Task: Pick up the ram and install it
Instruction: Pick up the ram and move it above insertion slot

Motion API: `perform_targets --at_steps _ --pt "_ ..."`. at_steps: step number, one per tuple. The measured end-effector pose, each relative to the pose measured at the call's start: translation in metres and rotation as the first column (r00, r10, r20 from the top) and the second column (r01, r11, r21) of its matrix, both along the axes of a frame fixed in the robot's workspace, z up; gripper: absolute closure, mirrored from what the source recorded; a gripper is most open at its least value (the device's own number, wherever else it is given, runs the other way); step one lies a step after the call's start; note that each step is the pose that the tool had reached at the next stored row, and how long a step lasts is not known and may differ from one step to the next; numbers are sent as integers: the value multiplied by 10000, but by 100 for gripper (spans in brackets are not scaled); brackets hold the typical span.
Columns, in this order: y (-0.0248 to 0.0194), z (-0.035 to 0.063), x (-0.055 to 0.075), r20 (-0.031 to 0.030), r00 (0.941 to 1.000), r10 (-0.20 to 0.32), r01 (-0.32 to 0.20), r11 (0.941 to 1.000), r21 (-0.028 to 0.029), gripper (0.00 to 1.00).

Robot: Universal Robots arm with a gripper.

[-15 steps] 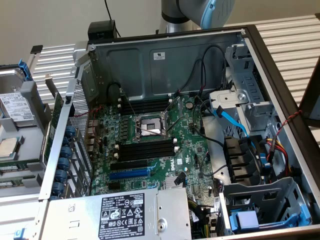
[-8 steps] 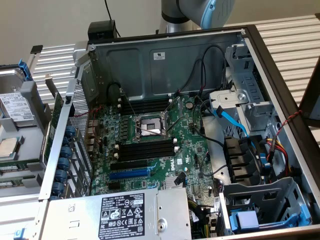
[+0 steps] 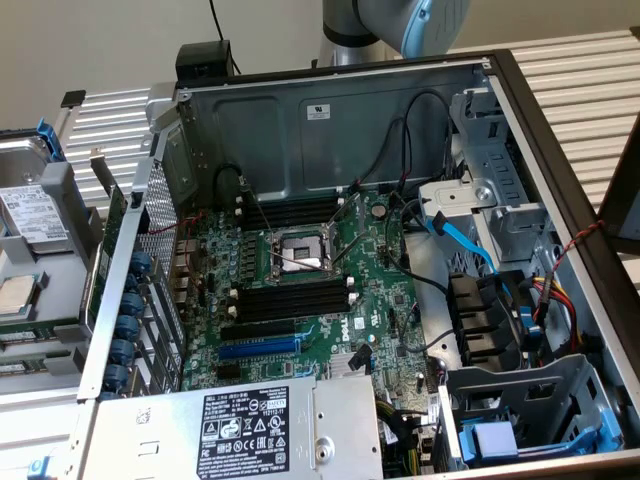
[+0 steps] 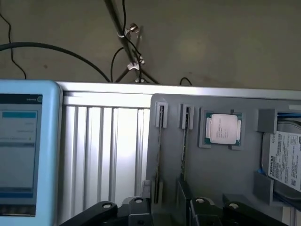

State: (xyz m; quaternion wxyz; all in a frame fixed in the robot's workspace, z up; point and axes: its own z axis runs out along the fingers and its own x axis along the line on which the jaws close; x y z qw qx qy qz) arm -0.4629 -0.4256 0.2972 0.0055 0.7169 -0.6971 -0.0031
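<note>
1. The fingers [image 4: 137,207] are spread open and empty, hovering at the grey parts tray [image 4: 216,174].
2. The ram [image 4: 184,155] stands on edge in a tray slot, beside a CPU [image 4: 223,128].
3. Beyond the CPU lies a hard drive [image 4: 284,160] labelled TOSHIBA.
4. Beside the tray is the open PC case [image 3: 560,190], with DELL printed on its motherboard [image 3: 375,300].

The case [image 3: 300,130] is dull grey sheet metal; the motherboard [image 3: 388,292] a glossy green board with black plastic slots [image 3: 290,300]. The ribbed worktop [image 4: 103,150] looks pale bare metal, the tray [image 4: 221,169] matt grey plastic.
</note>
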Motion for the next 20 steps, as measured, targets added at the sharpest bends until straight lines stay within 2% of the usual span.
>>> perform_targets --at_steps 10,16,20 --pt "0 -31 0 2 10000 35 -35 10000 1 64" --pt "-1 -133 0 0 10000 47 -47 10000 -1 64" --pt "0 -206 0 -22 10000 46 -46 10000 0 64"
